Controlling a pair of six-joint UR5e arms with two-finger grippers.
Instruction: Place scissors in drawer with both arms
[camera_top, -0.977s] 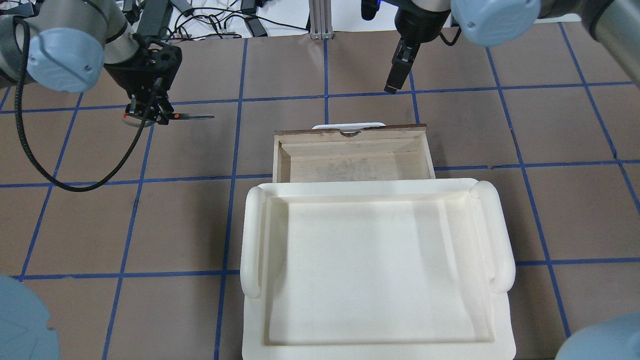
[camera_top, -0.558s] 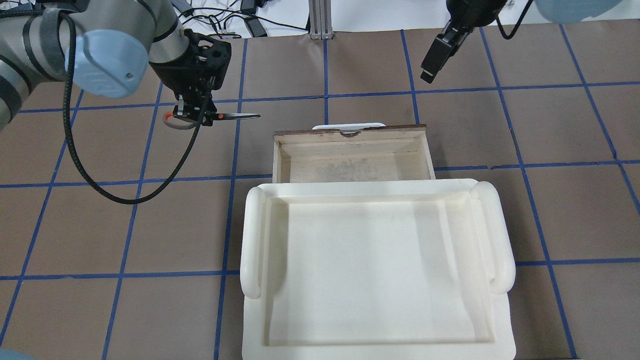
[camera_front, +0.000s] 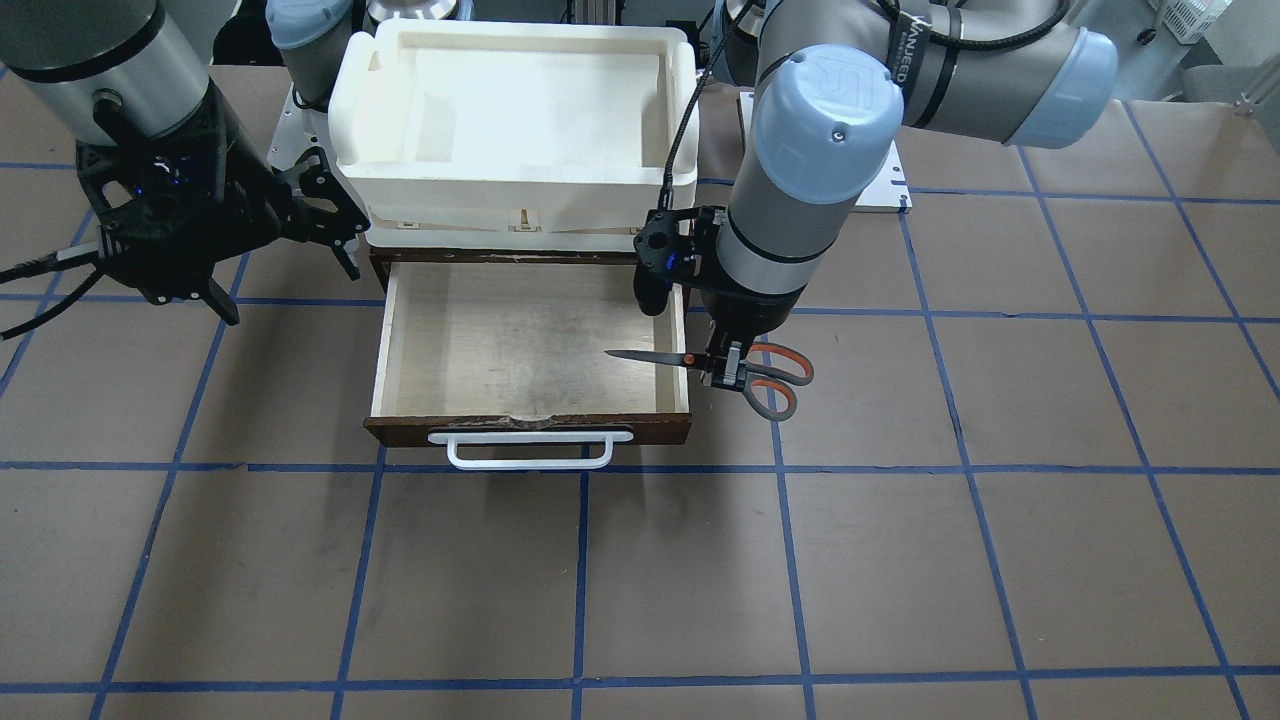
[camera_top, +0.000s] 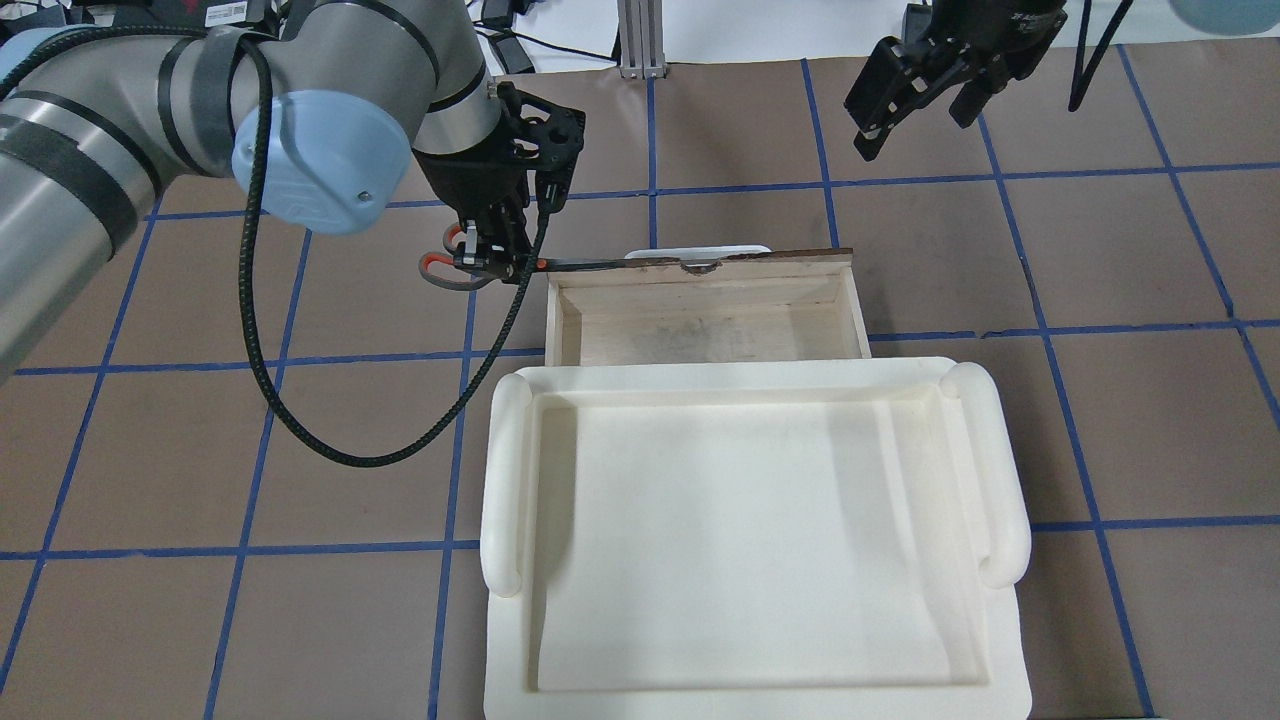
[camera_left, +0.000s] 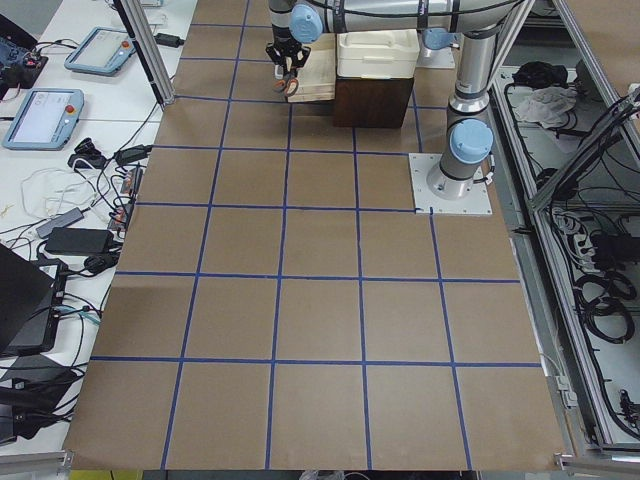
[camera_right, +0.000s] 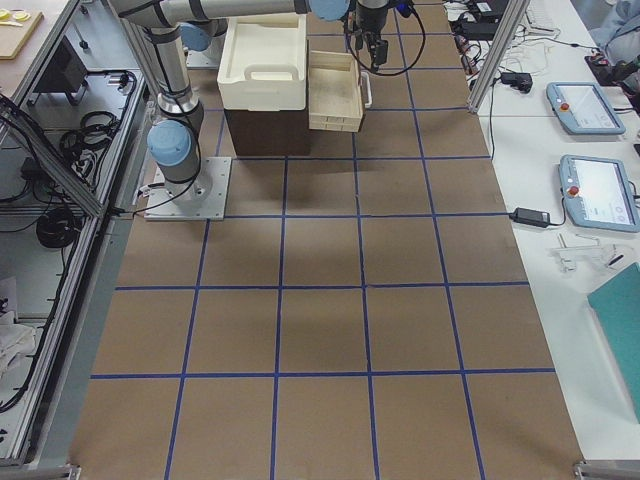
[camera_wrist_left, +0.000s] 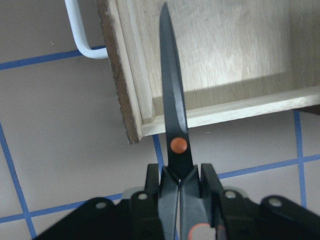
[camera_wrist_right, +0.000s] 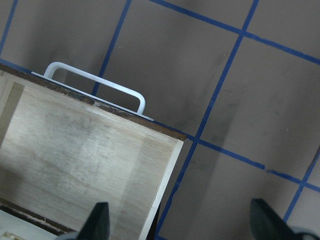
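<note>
Now grey-bladed, orange-handled scissors (camera_front: 686, 358), pinched in the black left gripper (camera_front: 725, 378), are brought tip-first over the brown wooden drawer (camera_front: 500, 340); release probably follows.

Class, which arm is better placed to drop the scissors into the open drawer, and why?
Left. The left hand grips the scissors near the pivot, blade tips over the drawer's inside. The right hand is open, empty, away on the drawer's other side.

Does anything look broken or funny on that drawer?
Yes. The drawer has a ragged chip in the middle of its front edge, just above the white handle. Its floor looks smudged grey. The scissors look fine.
</note>
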